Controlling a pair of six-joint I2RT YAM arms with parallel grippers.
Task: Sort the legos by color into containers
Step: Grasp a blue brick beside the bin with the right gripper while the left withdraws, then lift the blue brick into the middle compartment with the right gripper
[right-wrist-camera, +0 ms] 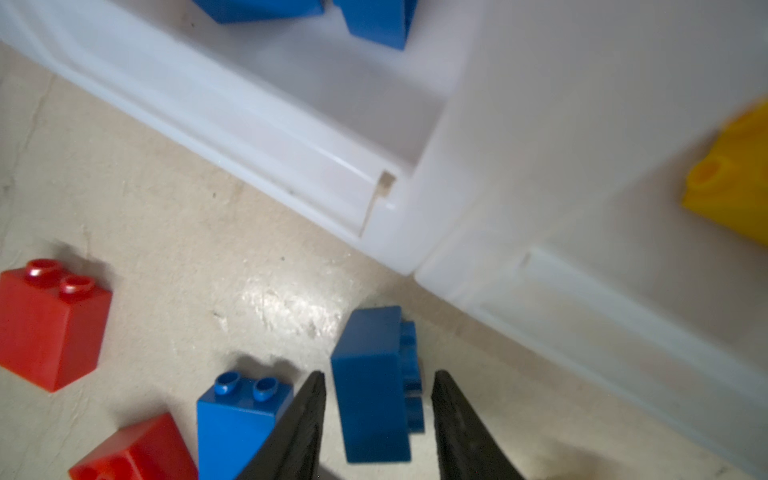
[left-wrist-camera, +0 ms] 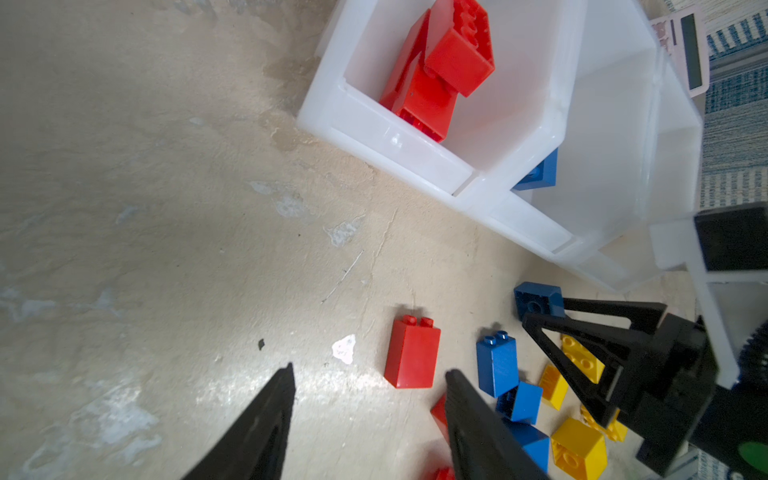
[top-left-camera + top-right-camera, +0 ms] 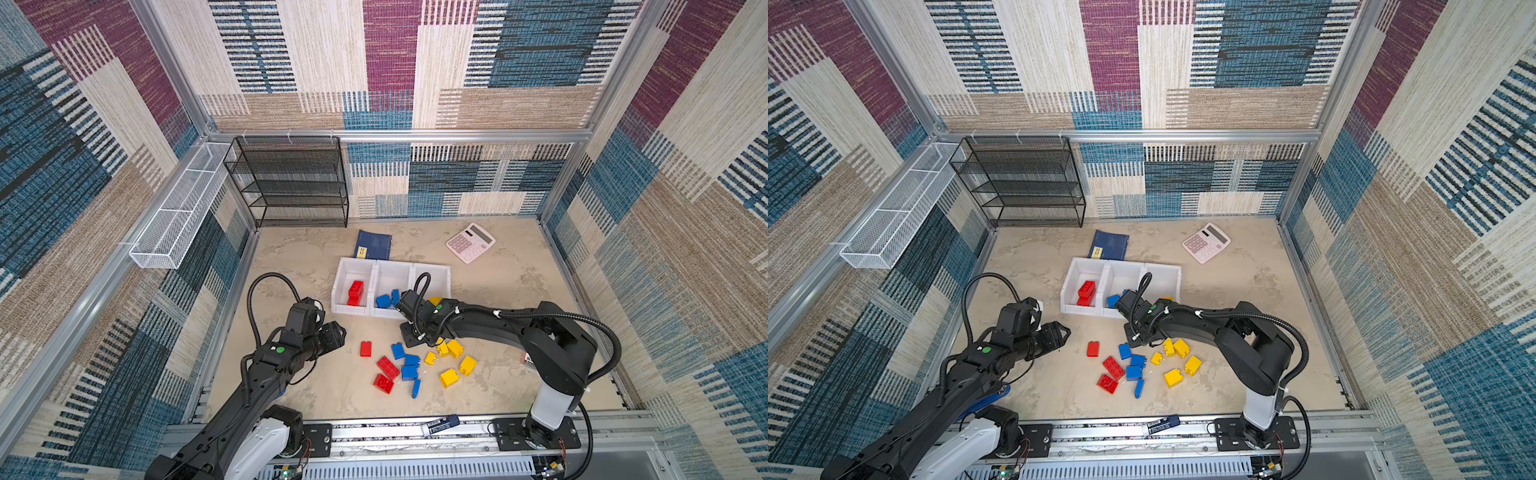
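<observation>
Three joined white containers (image 3: 344, 308) hold red legos (image 3: 355, 291) on the left, blue ones (image 3: 384, 300) in the middle and a yellow one (image 1: 731, 183) on the right. Loose red (image 3: 365, 348), blue (image 3: 409, 371) and yellow legos (image 3: 449, 377) lie in front of them. My right gripper (image 1: 378, 378) is open, low at the containers' front lip. A blue brick (image 1: 372, 386) lies on its side between its fingers, with a gap on each side. My left gripper (image 2: 370, 370) hangs open over bare table, beside an upright red brick (image 2: 412, 355).
A pink calculator (image 3: 470, 242) and a dark-blue booklet (image 3: 373, 245) lie behind the containers. A black mesh rack (image 3: 286, 183) stands at the back left, with a white wire basket (image 3: 178, 212) on the left wall. A small dark tube (image 3: 440, 424) rests on the front rail.
</observation>
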